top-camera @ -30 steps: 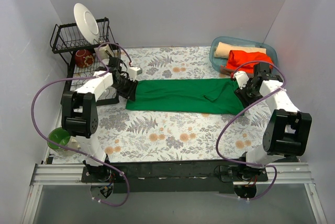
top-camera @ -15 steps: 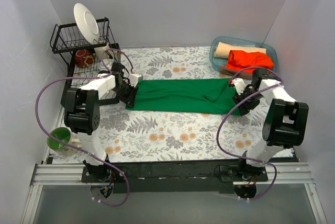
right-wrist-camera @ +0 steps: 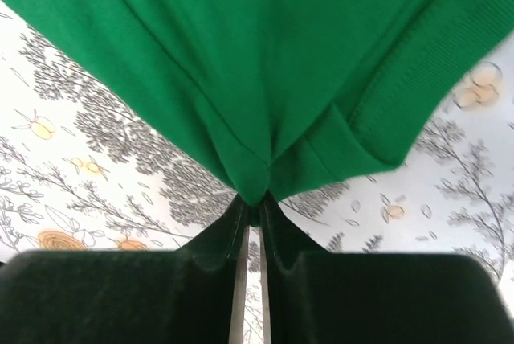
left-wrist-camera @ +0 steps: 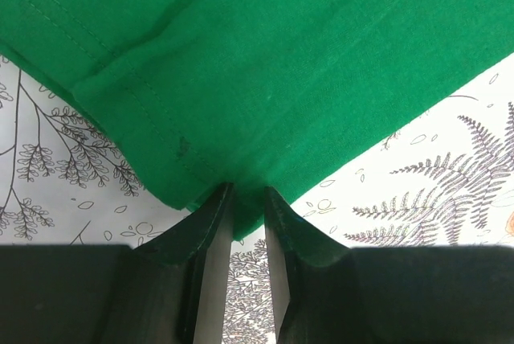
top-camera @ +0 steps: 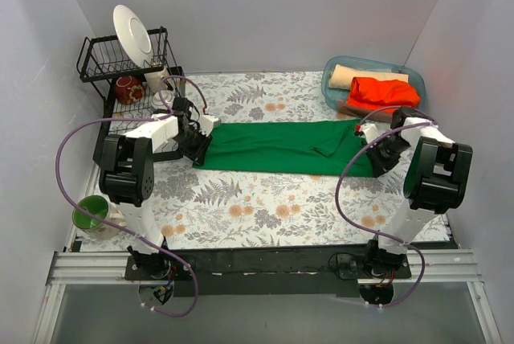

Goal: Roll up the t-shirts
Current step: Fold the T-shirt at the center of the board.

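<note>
The emerald green t-shirt [top-camera: 281, 147] lies folded into a long band across the floral tabletop. My left gripper [top-camera: 201, 145] is part open at its left end; the wrist view shows the green t-shirt [left-wrist-camera: 265, 63] lying between the jaws at its hem. My right gripper [top-camera: 376, 155] is shut on the right end; the green t-shirt [right-wrist-camera: 265, 63] bunches into its closed jaws. An orange-red t-shirt [top-camera: 384, 91] and a pale tan rolled t-shirt [top-camera: 361, 76] sit in the blue bin [top-camera: 331, 91] at the back right.
A black dish rack [top-camera: 120, 59] with a white plate [top-camera: 132, 34] and a red mug [top-camera: 128, 89] stands at the back left. A green cup [top-camera: 90, 212] sits at the left edge. White walls enclose the table.
Both grippers have moved slightly down and toward the front. The right gripper has turned a little.
</note>
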You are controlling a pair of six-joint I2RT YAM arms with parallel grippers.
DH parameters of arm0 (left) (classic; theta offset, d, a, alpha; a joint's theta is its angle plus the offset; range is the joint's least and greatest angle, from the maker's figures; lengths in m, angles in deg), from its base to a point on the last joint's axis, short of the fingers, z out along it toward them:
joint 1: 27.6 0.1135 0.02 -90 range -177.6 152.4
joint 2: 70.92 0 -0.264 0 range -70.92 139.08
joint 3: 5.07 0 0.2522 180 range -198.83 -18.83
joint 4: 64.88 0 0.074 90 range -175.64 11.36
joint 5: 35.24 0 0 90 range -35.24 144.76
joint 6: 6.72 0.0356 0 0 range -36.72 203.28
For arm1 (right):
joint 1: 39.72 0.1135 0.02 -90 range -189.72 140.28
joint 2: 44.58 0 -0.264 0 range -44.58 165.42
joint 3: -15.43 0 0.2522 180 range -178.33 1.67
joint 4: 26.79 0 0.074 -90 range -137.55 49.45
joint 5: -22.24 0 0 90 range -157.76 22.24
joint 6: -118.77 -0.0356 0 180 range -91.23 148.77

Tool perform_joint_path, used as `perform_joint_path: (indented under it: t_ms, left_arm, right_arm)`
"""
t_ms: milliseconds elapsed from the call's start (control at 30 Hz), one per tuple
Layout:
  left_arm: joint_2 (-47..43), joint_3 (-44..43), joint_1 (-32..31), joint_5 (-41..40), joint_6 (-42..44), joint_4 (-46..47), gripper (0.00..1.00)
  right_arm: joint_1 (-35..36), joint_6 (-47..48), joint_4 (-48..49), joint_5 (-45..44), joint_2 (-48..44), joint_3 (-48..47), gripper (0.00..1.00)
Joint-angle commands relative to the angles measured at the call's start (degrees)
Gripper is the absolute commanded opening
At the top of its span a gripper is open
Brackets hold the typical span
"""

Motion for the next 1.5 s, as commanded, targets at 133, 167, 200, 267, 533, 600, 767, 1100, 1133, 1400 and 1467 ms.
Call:
perform_joint_path:
  t_ms: [133,167,200,267,533,600,767,1100,1133,1400,1467]
  left_arm:
    - [-3.3,3.8,-0.1,-3.0,6.1,-1.9,0.21]
    - [-3.8,4.3,-0.1,-2.8,6.2,-2.3,0.21]
    - [-5.2,4.7,0.0,-2.7,6.6,-2.9,0.21]
    - [-6.9,6.4,-0.1,-1.7,6.6,-3.8,0.20]
    - [-17.9,15.2,-0.1,0.9,3.8,-8.9,0.20]
    - [-20.9,17.1,-0.1,0.6,3.4,-9.5,0.20]
    - [-23.7,13.2,0.0,1.3,3.5,-9.8,0.25]
    - [-12.1,2.3,-0.1,5.5,0.9,-4.9,0.26]
    - [-9.4,0.4,-0.1,5.6,0.0,-4.9,0.24]
    - [0.3,-3.7,0.0,5.4,-1.6,-3.1,0.02]
    - [1.3,-4.0,-0.1,4.7,-1.7,-2.8,0.02]
  right_arm:
    - [-3.7,10.1,-6.6,-0.8,2.1,-4.4,0.11]
    - [-3.7,10.8,-7.6,-0.5,2.2,-4.2,0.12]
    - [-3.7,11.1,-8.5,-0.4,2.5,-4.2,0.12]
    - [-3.7,12.2,-11.5,0.1,2.9,-3.0,0.12]
    - [-3.7,15.3,-14.4,-2.4,-3.0,5.4,0.16]
    - [-4.3,15.4,-14.2,-3.7,-5.7,5.8,0.32]
    - [-6.6,15.2,-16.4,-1.8,-6.9,-4.2,0.55]
    - [2.7,11.2,-17.4,5.3,-0.1,-19.2,0.57]
    - [4.0,10.9,-16.4,5.4,0.0,-18.4,0.55]
    - [13.6,9.3,-10.9,6.1,2.7,-13.1,0.43]
    - [14.6,9.6,-10.3,6.0,3.1,-11.6,0.42]
